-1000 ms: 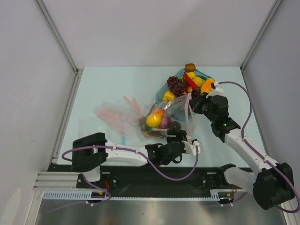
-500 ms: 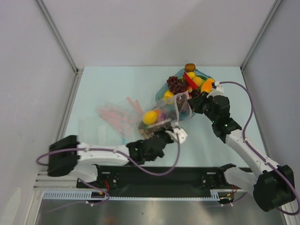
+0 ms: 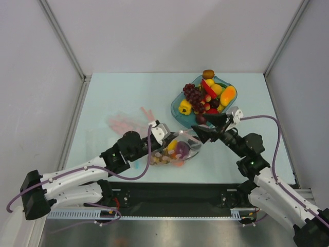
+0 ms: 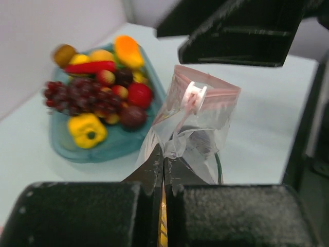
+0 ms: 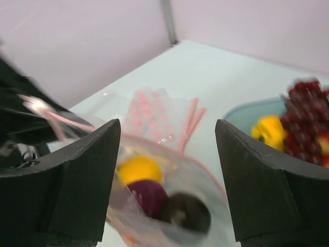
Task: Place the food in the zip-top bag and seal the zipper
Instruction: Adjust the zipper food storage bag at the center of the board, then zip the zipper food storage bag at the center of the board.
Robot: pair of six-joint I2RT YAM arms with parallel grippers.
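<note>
Top: bag (image 3: pixel 191 150) lay at 7 o'clock of tray (image 3: pixel 175 105), food (image 3: pixel 181 148) inside

Left wrist: left gripper (image 4: pixel 163 162) pinched shut on bag edge, zipper (image 4: pixel 221 87) at 12

Right wrist: right gripper (image 5: pixel 167 134) gaped wide, empty, above lemon (image 5: pixel 139 169)

Judged: hold edge taut, pinch zipper squarely

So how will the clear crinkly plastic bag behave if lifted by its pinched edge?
Probably floppy: the clear crinkly plastic bag creases where the left gripper pinches it. It likely sags bottom-heavy, with round toy fruits pooled inside; they may roll about.
</note>
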